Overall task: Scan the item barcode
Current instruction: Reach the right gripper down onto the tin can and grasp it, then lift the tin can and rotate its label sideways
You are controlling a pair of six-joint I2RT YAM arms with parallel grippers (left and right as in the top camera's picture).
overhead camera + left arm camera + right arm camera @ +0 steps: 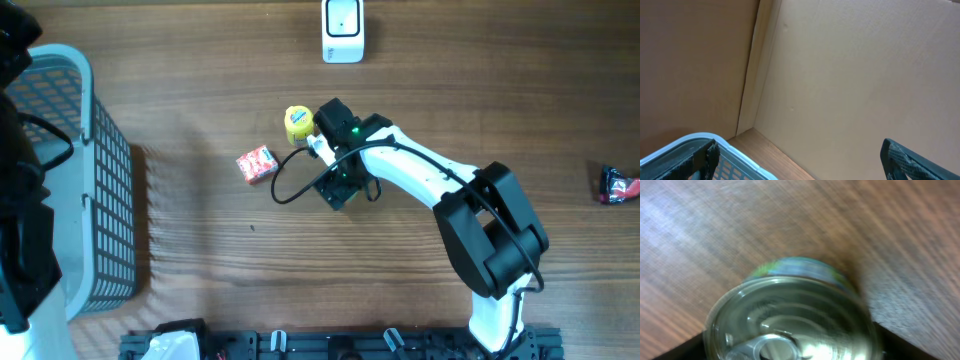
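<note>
Pull-tab can (pixel 790 305) sits between right gripper (pixel 790 349) fingers, clamping undeterminable, positioned for lifting to scanner (pixel 343 30); left gripper (pixel 800 160) idles open

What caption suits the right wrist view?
Right wrist close-up: fingers flank a pull-tab can standing on the wooden table, grip not yet confirmed.

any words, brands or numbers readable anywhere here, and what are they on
No text can be read in any view.
can: label band blurred, no letters come out.
red packet: print too small.
scanner: only a dark mark on its face, nothing legible.
dark packet: too small to read.
</note>
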